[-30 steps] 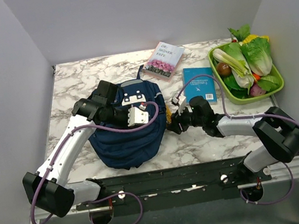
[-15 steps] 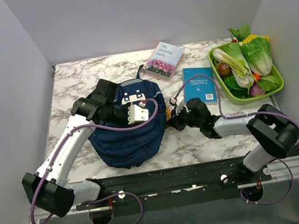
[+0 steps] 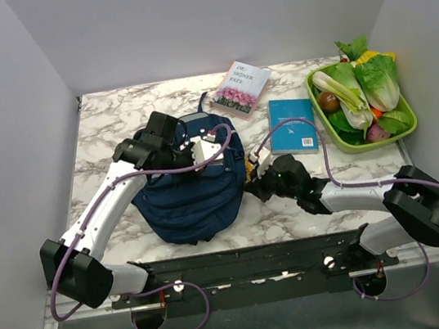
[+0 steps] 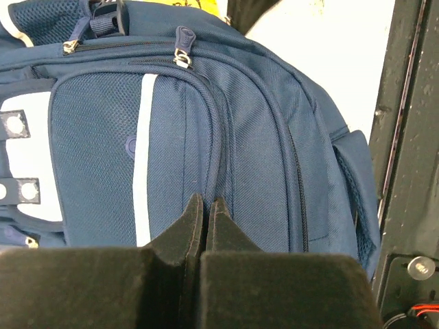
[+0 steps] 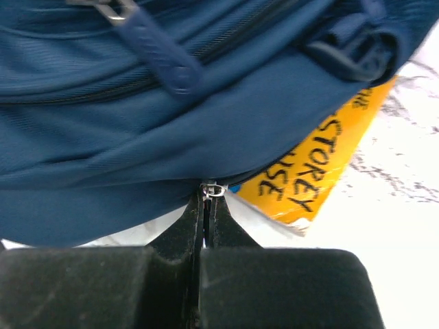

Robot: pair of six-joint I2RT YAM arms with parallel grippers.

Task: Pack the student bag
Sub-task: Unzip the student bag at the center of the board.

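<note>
The student bag (image 3: 188, 202), navy blue with a white patch, lies front-up on the left half of the table. My left gripper (image 3: 211, 151) is over its upper front. Its jaws are shut, with the tips (image 4: 206, 203) pinched on the seam beside the front pocket (image 4: 103, 137). My right gripper (image 3: 248, 185) is at the bag's right side, low on the table. It is shut on a zipper pull whose metal ring (image 5: 214, 190) shows at the fingertips. A yellow book (image 5: 322, 171) sticks out from under the bag just beyond them.
A book with a flowered cover (image 3: 240, 89) and a teal book (image 3: 292, 125) lie behind and to the right of the bag. A green tray (image 3: 326, 128) of vegetables stands at the far right. The black mounting rail (image 3: 242, 260) runs along the near edge.
My right gripper has closed on the zipper pull and its arm has dropped lower and nearer. My left gripper has shifted toward the back, and the bag's top has moved with it.
</note>
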